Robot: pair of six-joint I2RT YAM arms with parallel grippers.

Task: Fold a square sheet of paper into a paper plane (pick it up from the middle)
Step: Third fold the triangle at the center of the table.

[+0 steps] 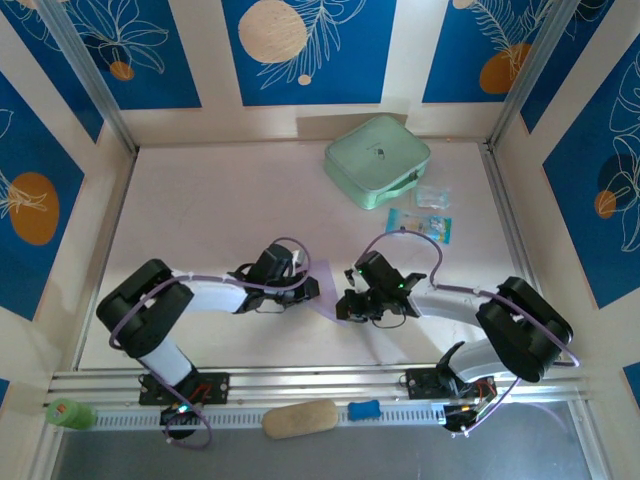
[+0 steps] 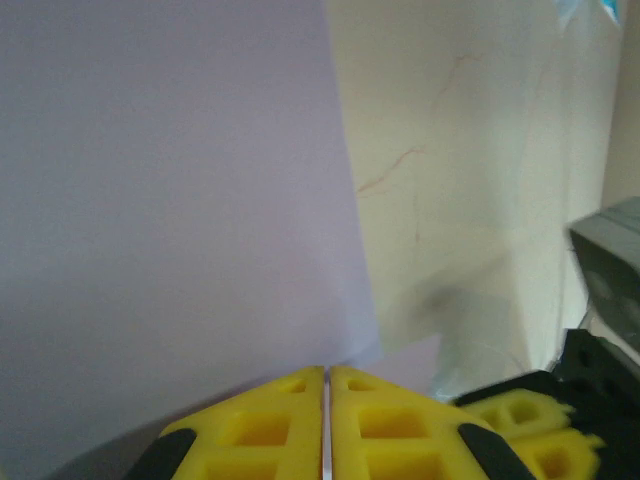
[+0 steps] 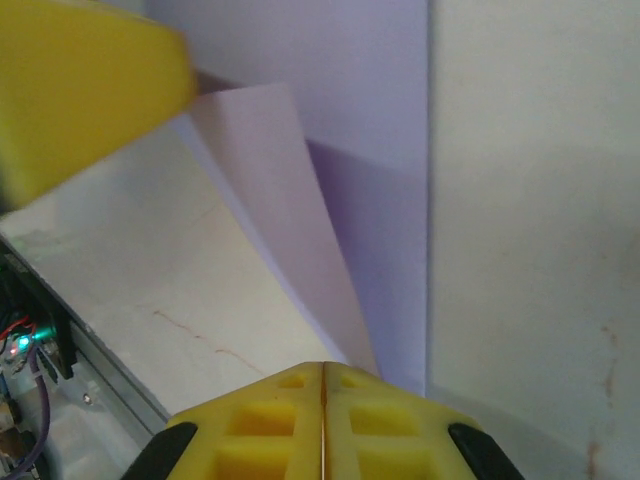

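Top external view: the square sheet of paper (image 1: 326, 298) lies near-centre on the surface (image 1: 220, 210), between the left end effector (image 2: 326, 385) and right end effector (image 3: 324, 380) (both closed; the right is at a lifted flap). The logo on the far mint-green case (image 1: 377, 160) is unreadable.

Top cam sits high up behind the arms, tilted down and forward over the whole table (image 1: 220, 200), side walls (image 1: 40, 200) included. Arm bases (image 1: 185, 388) at 6 o'clock, mint-green case (image 1: 377, 160) around 1. Left wrist cam rides right on the left gripper (image 2: 327, 375), tips at 6 o'clock, staring past them at the lavender paper (image 2: 160, 200) from super close. Right wrist cam, same deal on the right gripper (image 3: 323, 368). All three share that paper, dead centre from the top. Each wrist cam also catches a bit of the other gripper: 4 o'clock on the left, 10 on the right.
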